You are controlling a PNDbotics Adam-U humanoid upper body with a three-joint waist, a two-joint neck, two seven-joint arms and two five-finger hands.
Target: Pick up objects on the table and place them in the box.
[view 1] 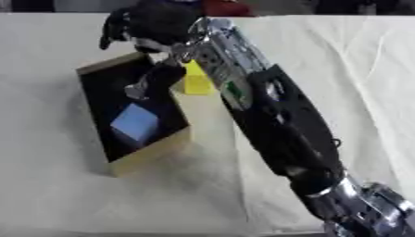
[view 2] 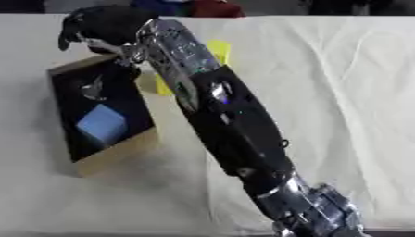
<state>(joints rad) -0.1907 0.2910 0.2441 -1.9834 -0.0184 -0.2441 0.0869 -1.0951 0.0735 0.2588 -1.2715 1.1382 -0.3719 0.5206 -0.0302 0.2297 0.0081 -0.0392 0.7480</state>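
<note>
- Yellow block (view 1: 196, 81) sits on the surface just beside the box's (view 1: 151, 152) far right corner, half hidden by the arm.
- It looks rigid, light and flat-sided: opposite faces should pinch well, and it is hardly fragile.
- Inside the box lies a blue cube (view 1: 134, 124).
- The right hand (view 1: 150, 23) hangs above the box's far edge, arm stretched diagonally across the white-clothed surface (view 1: 348, 69).
- Its fingers droop curled; whether they hold anything, I cannot tell.
- No left hand showing.
</note>
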